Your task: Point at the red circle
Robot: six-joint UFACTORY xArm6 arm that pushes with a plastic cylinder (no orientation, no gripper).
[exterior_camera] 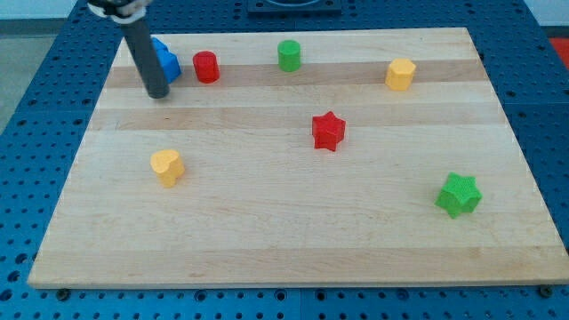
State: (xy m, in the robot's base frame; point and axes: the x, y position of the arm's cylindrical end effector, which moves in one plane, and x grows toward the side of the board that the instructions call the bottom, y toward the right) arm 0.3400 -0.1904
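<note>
The red circle [206, 68], a short red cylinder, stands near the view's top left of the wooden board [293, 240]. My tip [158, 93] rests on the board to the left of and slightly below the red circle, about a block's width from it. A blue block [165, 60], shape unclear, sits just behind the rod, partly hidden by it, left of the red circle.
A green cylinder [289, 55] stands at the top centre. A yellow block [400, 74] is at the top right. A red star [328, 131] is near the middle. A yellow heart [166, 166] is at the left. A green star [459, 195] is at the lower right.
</note>
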